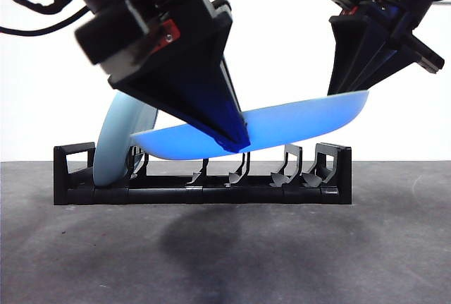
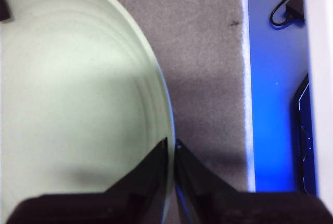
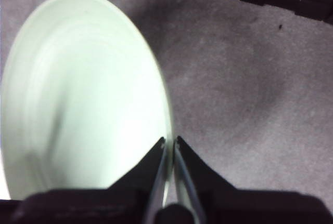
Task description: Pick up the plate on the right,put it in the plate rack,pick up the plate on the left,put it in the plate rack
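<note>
Nearest the front camera, a large dark arm (image 1: 169, 57) comes down in front of the plate rack (image 1: 204, 192), its tip on the near rim of the tilted plate (image 1: 296, 124). A second arm (image 1: 373, 29) meets that plate's raised end. The nearest arm is the left, the second the right.

The wrist views show the grip. The left pincer (image 2: 171, 146) and right pincer (image 3: 170, 143) are each closed thin on a plate rim.

Count: two plates and one rack. The upright plate (image 1: 113, 142) stands in the rack's end slot. The tilted plate hangs in front of the rack. Plates look blue from the front and pale green from the wrists, over the grey counter (image 1: 225, 262).
</note>
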Controlling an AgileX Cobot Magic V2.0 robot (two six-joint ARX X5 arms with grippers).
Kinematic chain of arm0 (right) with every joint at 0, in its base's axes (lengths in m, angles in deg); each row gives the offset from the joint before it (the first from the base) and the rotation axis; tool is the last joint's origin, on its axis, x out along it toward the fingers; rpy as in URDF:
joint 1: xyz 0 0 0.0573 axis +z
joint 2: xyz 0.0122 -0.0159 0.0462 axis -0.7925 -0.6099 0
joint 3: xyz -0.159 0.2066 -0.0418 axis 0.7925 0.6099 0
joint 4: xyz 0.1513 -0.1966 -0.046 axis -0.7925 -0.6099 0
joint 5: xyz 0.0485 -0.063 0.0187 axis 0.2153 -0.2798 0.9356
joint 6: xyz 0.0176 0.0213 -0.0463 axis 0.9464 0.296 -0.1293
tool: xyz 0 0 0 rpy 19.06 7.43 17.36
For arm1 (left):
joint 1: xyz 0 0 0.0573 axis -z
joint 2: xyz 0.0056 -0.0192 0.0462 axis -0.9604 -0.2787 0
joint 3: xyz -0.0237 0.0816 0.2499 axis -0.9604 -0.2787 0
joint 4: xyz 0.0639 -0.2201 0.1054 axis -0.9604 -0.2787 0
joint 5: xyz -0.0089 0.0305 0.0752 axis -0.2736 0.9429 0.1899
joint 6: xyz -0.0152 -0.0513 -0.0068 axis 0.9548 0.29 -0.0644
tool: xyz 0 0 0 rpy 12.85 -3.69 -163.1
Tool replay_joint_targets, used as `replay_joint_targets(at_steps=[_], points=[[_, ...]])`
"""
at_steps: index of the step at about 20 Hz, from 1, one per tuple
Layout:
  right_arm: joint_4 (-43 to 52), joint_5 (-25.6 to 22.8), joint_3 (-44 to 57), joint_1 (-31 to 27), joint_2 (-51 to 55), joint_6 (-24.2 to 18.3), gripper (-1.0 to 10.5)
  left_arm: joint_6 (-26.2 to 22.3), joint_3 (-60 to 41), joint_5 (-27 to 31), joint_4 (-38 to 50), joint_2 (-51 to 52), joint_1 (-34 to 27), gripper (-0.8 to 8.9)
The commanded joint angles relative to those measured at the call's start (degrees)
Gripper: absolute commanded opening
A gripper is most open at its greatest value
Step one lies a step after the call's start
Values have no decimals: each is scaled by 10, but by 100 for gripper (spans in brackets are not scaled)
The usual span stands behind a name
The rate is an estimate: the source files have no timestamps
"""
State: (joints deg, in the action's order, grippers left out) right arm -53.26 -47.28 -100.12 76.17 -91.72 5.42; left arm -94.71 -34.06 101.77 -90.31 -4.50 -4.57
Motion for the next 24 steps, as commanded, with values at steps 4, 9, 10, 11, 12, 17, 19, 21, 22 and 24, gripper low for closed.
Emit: replay_joint_targets(at_steps=[4,9,10,11,12,17,19,21,22,24], points=[[14,5,-1,-31,66,-7,221,64,1,5,43,-2,1,-8],[64,-117,-1,-79,159,2,218,167,1,-11,171,-2,-5,-8],[75,-143,-1,-86,177,3,218,182,1,-32,206,0,-14,-8],[81,-160,-1,-91,191,3,218,197,1,-52,238,0,-26,-8],[85,-176,-1,-93,203,3,218,214,1,-74,271,0,-42,-8],[84,-200,-1,-99,224,3,218,340,39,-230,345,0,-173,-9],[83,-199,-1,-99,224,4,218,376,64,-272,346,-1,-228,-9],[83,-198,-1,-99,224,4,218,403,90,-312,346,-9,-277,-9],[83,-198,-1,-98,224,4,218,414,104,-326,346,-16,-296,-9],[83,-198,-1,-98,224,6,218,430,136,-346,346,-42,-324,-9]])
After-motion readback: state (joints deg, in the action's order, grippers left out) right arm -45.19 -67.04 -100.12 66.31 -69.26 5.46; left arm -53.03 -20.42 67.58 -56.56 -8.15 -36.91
